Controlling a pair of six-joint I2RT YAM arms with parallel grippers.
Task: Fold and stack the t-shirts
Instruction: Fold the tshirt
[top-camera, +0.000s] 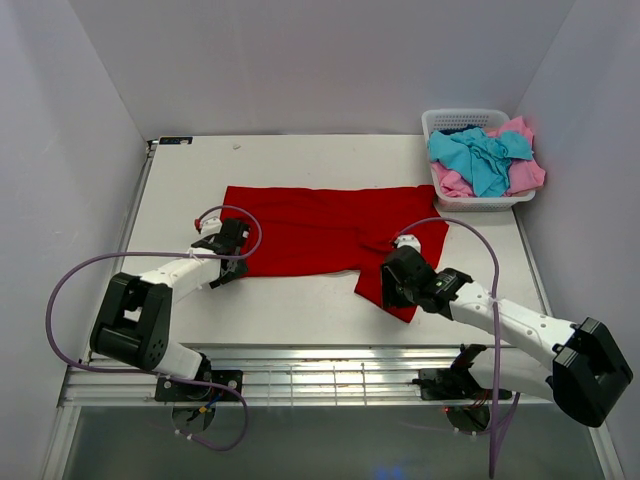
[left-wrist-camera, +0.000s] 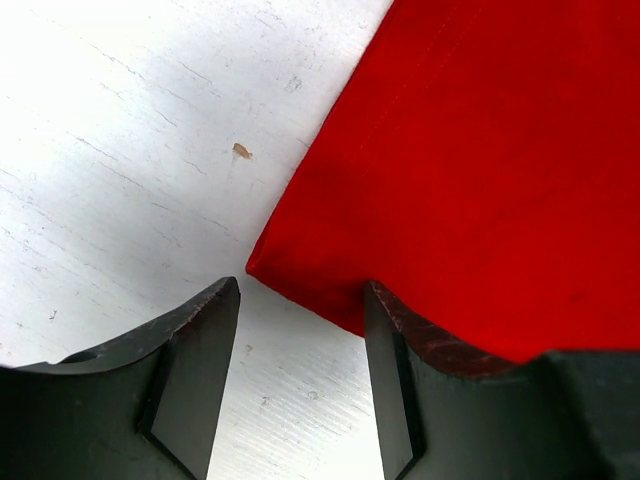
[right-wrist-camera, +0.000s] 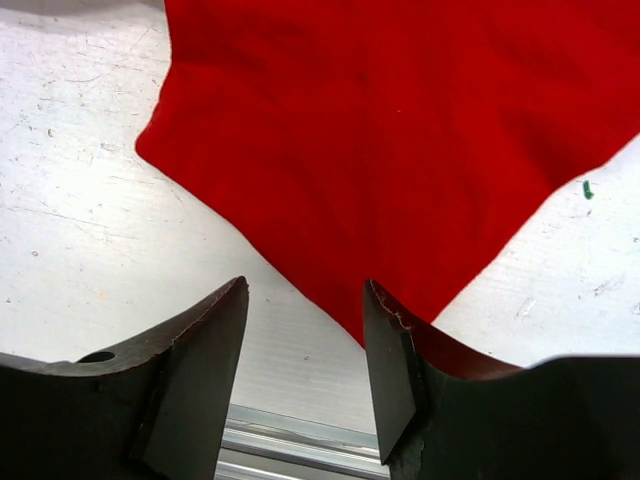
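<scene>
Red t-shirt (top-camera: 320, 230) is lying flat, long axis left-right; left gripper (left-wrist-camera: 300, 300) and right gripper (right-wrist-camera: 305, 300) are hovering low at its near corners, jaws apart, empty.

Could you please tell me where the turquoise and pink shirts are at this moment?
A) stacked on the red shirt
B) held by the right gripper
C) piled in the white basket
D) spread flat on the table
C: the turquoise shirt and the pink shirt lie crumpled together inside the white basket at the far right of the table, apart from the red shirt.
</scene>
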